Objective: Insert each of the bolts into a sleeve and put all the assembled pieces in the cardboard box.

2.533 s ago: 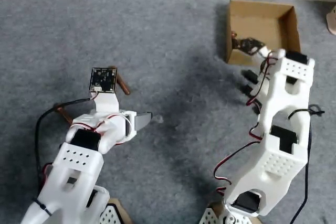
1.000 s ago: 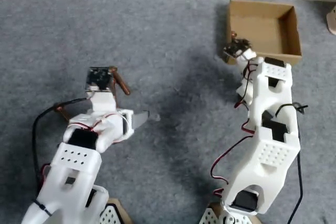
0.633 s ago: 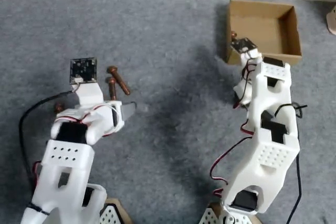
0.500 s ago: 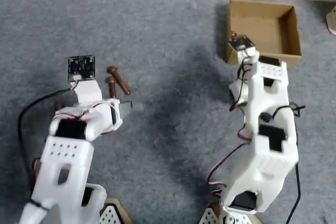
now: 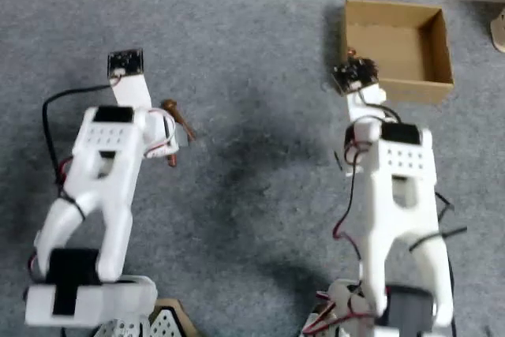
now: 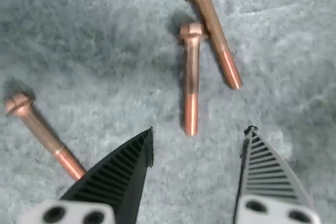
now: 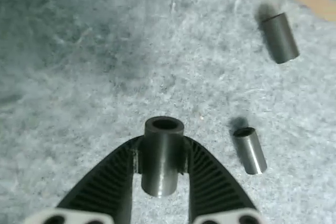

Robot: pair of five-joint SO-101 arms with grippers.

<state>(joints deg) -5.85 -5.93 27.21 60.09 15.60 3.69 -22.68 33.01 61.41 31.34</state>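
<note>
Both arms shifted since earlier frame: left gripper (image 6: 199,129), jaws spread, hangs just short of middle copper hex-head bolt (image 6: 190,77), lined up for pickup. Right gripper (image 7: 161,148) pinches dark grey cylindrical sleeve (image 7: 163,171) upright, bore exposed for bolt. Brown cardboard box (image 5: 392,7) just beyond.

The left arm (image 5: 110,163) has shifted its wrist slightly left and forward. It now covers most of the bolts (image 6: 191,77) that lay bare beside its wrist a moment ago, and one bolt head (image 5: 169,105) shows at its side. The right arm (image 5: 398,187), a sleeve (image 7: 163,156) clamped in its pincer (image 7: 163,145), has pulled its wrist back from over the cardboard box (image 5: 418,91) to just outside the box's near left corner and has straightened into one line.
</note>
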